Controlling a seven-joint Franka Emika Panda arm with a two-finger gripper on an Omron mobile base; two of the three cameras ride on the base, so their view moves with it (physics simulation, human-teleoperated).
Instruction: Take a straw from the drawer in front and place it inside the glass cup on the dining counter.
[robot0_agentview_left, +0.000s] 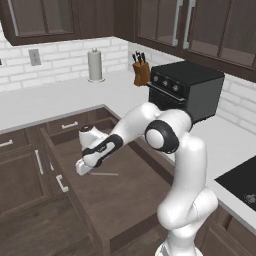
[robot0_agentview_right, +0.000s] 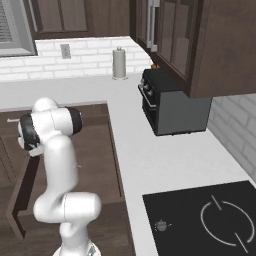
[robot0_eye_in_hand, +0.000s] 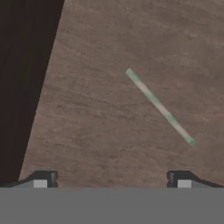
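1. Overhead, my tool (robot0_eye_in_hand: 112, 178) hangs released above the drawer (robot0_agentview_left: 127, 197), its two dark fingertips (robot0_eye_in_hand: 43, 178) spread wide apart and holding nothing.
2. Just beyond those fingertips in the hand view, the straw (robot0_eye_in_hand: 159, 106) lies flat on the drawer's brown floor, slanting across the wood grain, pale with faint green bands, untouched.
3. From the left base view, my tool (robot0_agentview_left: 83, 168) points down beside the straw (robot0_agentview_left: 104, 174), which rests as a thin pale line just to its right on the drawer floor.
4. Around it, the drawer stands pulled out from the dark-brown cabinets, below the white bench (robot0_agentview_left: 55, 100) that runs along the brick wall.
5. Farther back on that bench stand a paper towel roll (robot0_agentview_left: 95, 65), a knife block (robot0_agentview_left: 141, 71) and a black toaster oven (robot0_agentview_left: 187, 89).
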